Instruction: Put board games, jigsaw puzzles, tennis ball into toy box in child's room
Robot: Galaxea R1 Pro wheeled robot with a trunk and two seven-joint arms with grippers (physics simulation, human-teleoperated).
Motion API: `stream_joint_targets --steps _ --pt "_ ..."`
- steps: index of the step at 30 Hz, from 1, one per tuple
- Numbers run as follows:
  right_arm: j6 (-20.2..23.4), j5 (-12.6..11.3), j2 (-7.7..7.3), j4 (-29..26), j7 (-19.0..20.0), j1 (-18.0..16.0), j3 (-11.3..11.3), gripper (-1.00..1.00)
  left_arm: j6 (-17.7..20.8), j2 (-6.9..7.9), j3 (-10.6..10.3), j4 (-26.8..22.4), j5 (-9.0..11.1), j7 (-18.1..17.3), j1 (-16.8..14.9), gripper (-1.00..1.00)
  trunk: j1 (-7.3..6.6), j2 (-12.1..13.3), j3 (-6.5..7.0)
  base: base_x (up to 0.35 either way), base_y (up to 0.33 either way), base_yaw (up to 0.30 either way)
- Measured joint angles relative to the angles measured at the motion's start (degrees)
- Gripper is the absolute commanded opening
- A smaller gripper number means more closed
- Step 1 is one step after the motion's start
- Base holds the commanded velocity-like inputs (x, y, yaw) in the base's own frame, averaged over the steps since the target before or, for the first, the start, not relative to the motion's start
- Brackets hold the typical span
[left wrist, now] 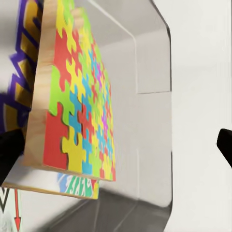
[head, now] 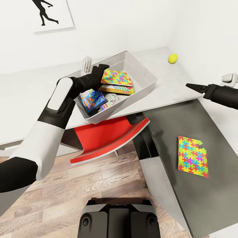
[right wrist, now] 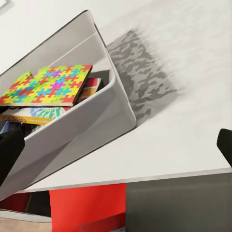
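One puzzle set in the toy box (head: 145,74), one left on the table (head: 172,86).

The left gripper (head: 103,70) is spread open, released beside the boxed puzzle (head: 116,78); the right gripper (head: 193,86) is spread, empty. The puzzle (head: 193,156) on the dark section lies flat and could be pushed rather than gripped; the ball (head: 173,58) could be rolled off.

White walls (head: 132,23), athlete silhouette picture (head: 51,14) (black), wood-plank floor (head: 99,178), red chair (head: 109,138)

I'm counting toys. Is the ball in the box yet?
Not yet. The tennis ball sits out on the light table, beyond the toy box. The box holds game boxes and one jigsaw puzzle.
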Motion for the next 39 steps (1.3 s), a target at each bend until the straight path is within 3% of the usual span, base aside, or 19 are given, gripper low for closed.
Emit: stream_joint_targets --steps 9,15,34,39 --pt "0.0 0.0 0.00 0.0 0.0 0.0 0.0 1.00 1.0 0.44 0.1 -4.7 0.3 1.0 -0.1 1.00 0.00 0.0 0.00 0.000 0.000 0.000" --pt "0.0 0.0 0.04 0.0 0.0 0.0 0.0 1.00 4.3 0.74 0.4 -9.6 1.0 2.1 0.2 1.00 0.00 0.0 0.00 0.000 0.000 0.000" --pt "0.0 0.0 0.07 0.0 0.0 0.0 0.0 1.00 5.9 0.93 0.6 -12.2 1.2 2.4 0.7 1.00 0.00 0.0 0.00 0.000 0.000 0.000" --pt "0.0 -1.0 -0.18 0.0 0.1 0.2 0.1 1.00 6.8 1.03 0.4 -17.2 1.3 3.1 1.5 1.00 0.00 0.0 0.00 0.000 0.000 0.000"
